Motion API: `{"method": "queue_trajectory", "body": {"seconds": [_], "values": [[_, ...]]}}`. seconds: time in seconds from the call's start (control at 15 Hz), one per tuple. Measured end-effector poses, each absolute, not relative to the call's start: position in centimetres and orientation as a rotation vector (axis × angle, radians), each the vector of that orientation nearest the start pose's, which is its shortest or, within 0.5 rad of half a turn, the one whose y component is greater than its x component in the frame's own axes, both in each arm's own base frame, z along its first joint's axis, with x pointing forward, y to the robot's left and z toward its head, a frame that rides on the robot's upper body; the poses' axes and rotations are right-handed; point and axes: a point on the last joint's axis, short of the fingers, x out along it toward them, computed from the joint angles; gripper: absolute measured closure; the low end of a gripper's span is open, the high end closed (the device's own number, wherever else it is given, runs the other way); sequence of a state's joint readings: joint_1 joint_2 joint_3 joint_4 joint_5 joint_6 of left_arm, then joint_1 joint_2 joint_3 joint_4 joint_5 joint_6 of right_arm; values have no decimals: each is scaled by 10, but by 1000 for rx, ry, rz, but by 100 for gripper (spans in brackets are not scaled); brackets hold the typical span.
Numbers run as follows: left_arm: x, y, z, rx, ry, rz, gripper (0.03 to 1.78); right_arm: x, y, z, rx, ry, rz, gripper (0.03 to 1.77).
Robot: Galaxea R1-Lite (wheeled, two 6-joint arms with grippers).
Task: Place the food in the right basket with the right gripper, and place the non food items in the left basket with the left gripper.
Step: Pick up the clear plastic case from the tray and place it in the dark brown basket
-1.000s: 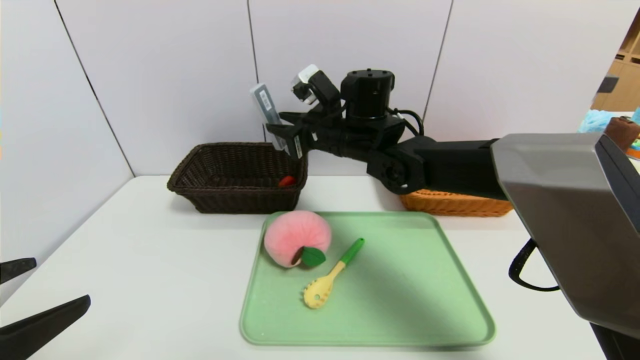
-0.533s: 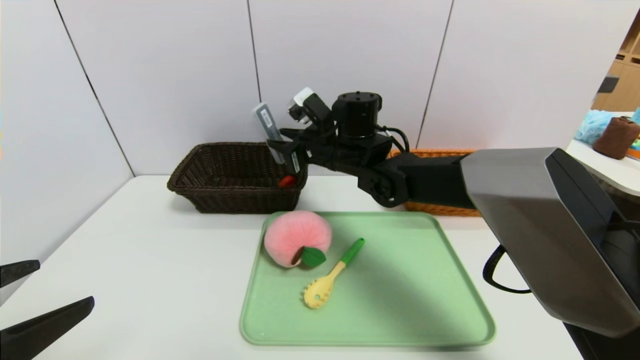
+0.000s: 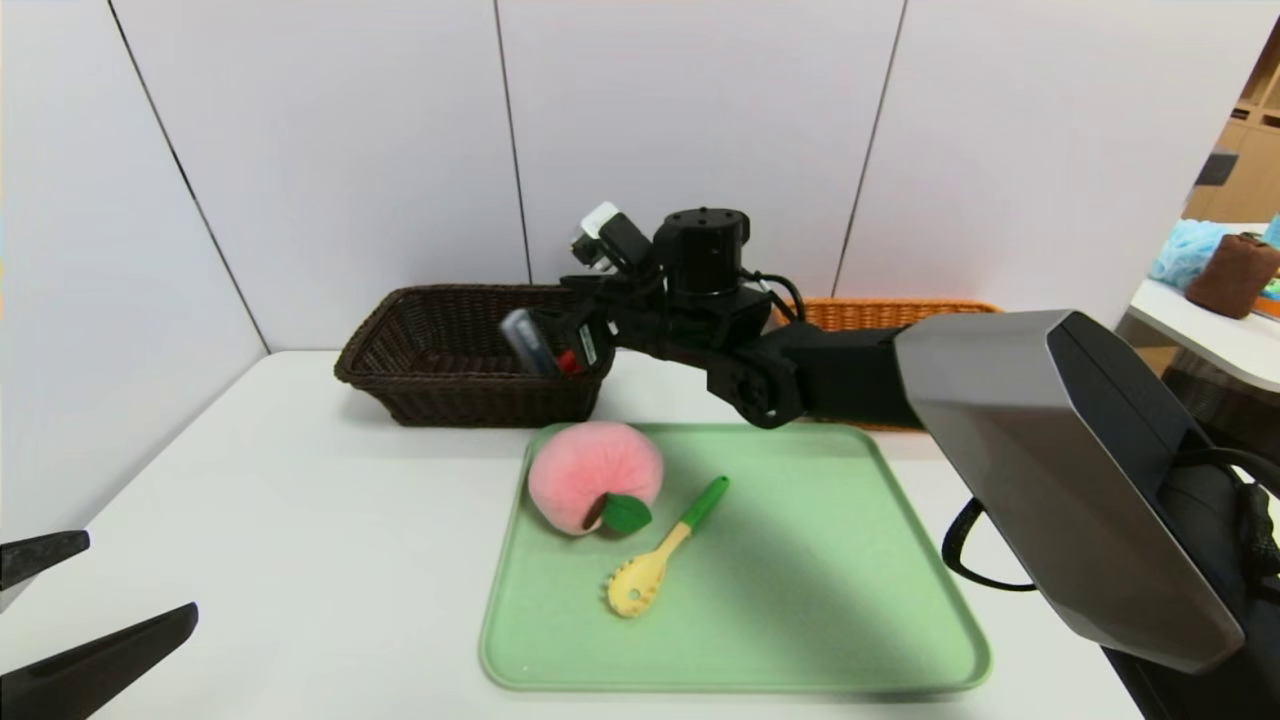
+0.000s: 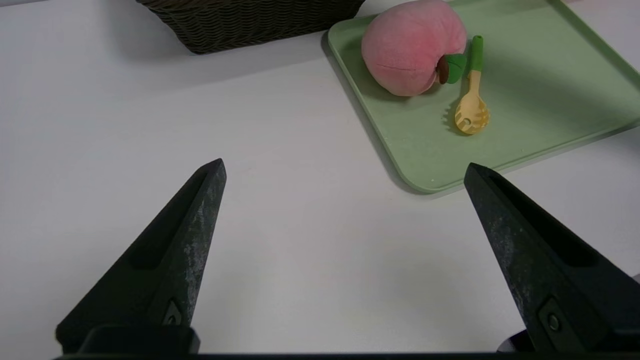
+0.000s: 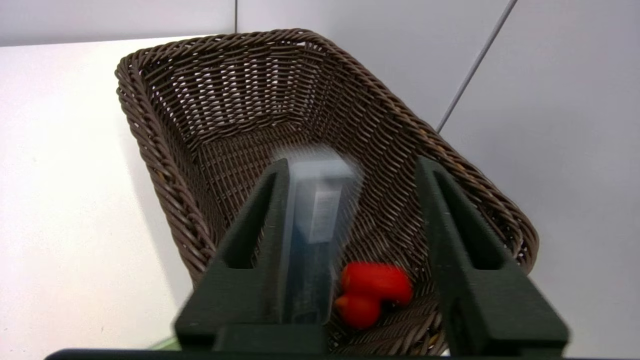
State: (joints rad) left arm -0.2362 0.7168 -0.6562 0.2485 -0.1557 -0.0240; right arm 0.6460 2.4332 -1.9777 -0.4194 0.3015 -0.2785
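Right gripper (image 3: 560, 335) reaches across to the near right corner of the dark brown basket (image 3: 440, 385), jaws apart. Grey case (image 5: 312, 235) is motion-blurred between the fingers, lying along one finger with a clear gap to the other; can't tell if it touches or is already loose. Its long axis runs along the fingers in the right wrist view; in the head view it tilts, top end leaning left, lower end hidden behind the basket rim. Label on it is unreadable.

Red duck (image 5: 372, 292) sits in that same corner of the basket, partly hidden by the case and finger; no features legible, just two red lumps.

Orange basket (image 3: 880, 312) is at the far right, mostly hidden behind the right arm; only the far rim shows.

Plush peach (image 3: 595, 475) is on the far left part of the green tray (image 3: 800, 640), leaf and stem facing near. Pasta spoon (image 3: 665, 548) lies just right of it, apart, long axis diagonal: green handle far-right, yellow head near-left.

Left gripper (image 4: 345, 250) is parked at the near left over the bare table (image 3: 300, 560), jaws wide apart, holding nothing; only the fingertips show in the head view.
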Motion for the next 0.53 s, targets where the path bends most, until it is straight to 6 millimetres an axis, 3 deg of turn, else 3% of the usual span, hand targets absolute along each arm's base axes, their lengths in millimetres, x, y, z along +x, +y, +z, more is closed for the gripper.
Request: {"method": "queue_trajectory", "body": {"seconds": [0.33, 0.53], "values": [[49, -15, 231, -10, 319, -383, 12, 410, 318, 185, -269, -100, 945, 50], [49, -15, 232, -11, 315, -384, 12, 403, 315, 199, -270, -101, 925, 37]]}}
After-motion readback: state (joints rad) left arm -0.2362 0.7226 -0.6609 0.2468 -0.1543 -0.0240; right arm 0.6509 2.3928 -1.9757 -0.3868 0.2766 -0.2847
